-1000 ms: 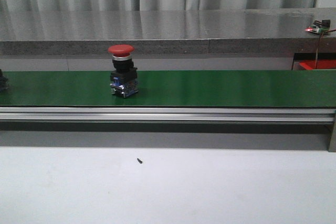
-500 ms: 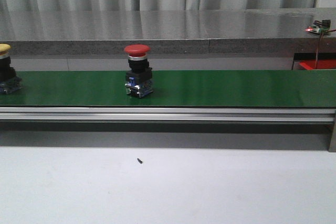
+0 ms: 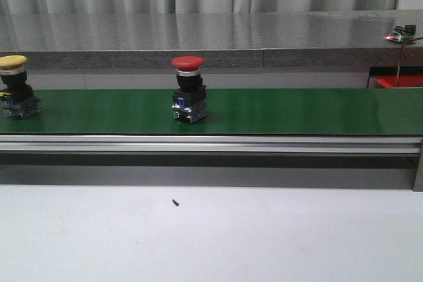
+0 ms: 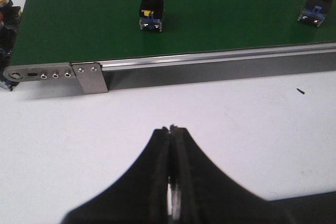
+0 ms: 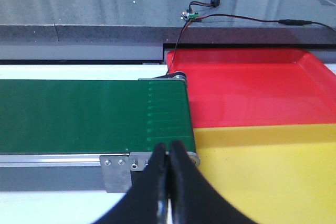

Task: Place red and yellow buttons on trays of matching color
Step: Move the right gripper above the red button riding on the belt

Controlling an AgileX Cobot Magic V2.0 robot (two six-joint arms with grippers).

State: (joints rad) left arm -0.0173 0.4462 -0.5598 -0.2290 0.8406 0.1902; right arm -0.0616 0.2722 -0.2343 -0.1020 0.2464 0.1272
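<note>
**Two buttons riding the belt, both my grippers empty**

In the front view, a red button [image 3: 188,88] is standing upright on the green belt [image 3: 297,110], a little left of the belt's middle. A yellow button [image 3: 14,86] is standing upright too, at the far left edge of that view, well apart from the red one. Both are sitting on dark bodies with blue and metal bases.

My left gripper [image 4: 172,129] is hanging over the white table [image 4: 79,145], on the near side of the belt's metal rail [image 4: 210,59]. Its fingers [image 4: 160,150] are pressing together, with nothing between them. From this wrist I am seeing the yellow button [image 4: 150,1] on the belt just past the rail, and the red button's base [image 4: 317,6] at the edge of the picture. Another button [image 4: 4,9] is showing partly at the belt's end; I cannot tell its details. A small dark speck [image 4: 300,91] is lying on the table.

My right gripper [image 5: 168,148] is hovering at the belt's other end, by the rail bracket [image 5: 118,162]. Its fingers [image 5: 181,182] are closed against each other, holding nothing. Just beyond that end, a red tray [image 5: 252,87] and a yellow tray [image 5: 262,171] are lying side by side, touching, the red one farther from me. Neither is holding a button. A small circuit board [image 5: 193,14] with wires is resting on the grey counter [image 5: 79,3] behind.
</note>
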